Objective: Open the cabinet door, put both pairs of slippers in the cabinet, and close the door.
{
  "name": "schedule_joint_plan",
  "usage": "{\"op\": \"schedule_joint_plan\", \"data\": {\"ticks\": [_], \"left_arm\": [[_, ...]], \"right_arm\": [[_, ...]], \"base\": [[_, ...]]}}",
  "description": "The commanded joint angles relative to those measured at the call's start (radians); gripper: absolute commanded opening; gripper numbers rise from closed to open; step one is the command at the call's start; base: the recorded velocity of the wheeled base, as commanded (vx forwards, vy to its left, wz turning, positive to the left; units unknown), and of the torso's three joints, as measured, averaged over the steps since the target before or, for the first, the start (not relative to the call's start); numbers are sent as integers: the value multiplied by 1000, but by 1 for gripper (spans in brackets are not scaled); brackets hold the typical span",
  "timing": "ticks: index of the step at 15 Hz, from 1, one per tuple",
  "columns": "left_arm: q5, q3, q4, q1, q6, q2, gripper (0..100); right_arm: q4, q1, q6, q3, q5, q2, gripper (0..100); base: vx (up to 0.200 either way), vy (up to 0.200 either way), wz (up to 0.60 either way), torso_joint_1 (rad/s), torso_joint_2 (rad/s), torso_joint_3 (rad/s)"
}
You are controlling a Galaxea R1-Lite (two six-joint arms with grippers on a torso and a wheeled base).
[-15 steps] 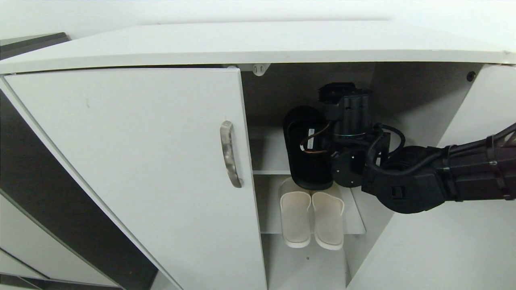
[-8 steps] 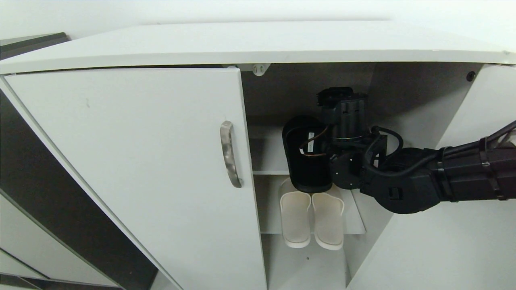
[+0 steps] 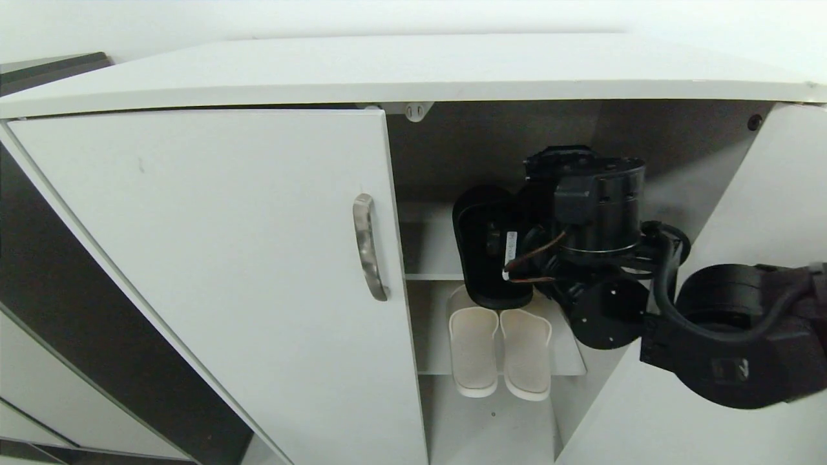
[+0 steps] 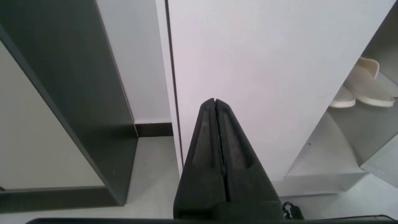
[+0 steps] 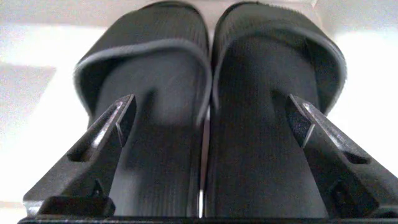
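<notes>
Our right gripper point(image 5: 211, 99) is spread wide at the black slippers point(image 5: 267, 81) in the cabinet point(image 3: 413, 64). Cream slippers point(image 3: 475, 349) lie at their six o'clock. Our left gripper point(image 4: 214, 106) is pressed together.

Black slippers point(image 3: 489, 248) above white slippers point(image 3: 501, 352) in cabinet point(image 3: 413, 64)

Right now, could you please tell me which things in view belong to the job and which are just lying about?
Job: black slippers, white slippers, cabinet, its open right door, right gripper.
Just about: closed left door, dark unit beside the cabinet, left gripper.
</notes>
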Motion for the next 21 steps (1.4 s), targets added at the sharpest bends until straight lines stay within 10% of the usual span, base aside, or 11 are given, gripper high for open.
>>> {"op": "schedule_joint_plan", "data": {"ticks": [1,21], "left_arm": [[-1,0,0,0,1,1,0],[0,0,0,0,0,1,0]], "right_arm": [[-20,56,8,85,0,-114,100],[-42,131,8,261,46,-196,100]], "base": [[0,0,0,0,0,0],[-10,0,0,0,0,0]]}}
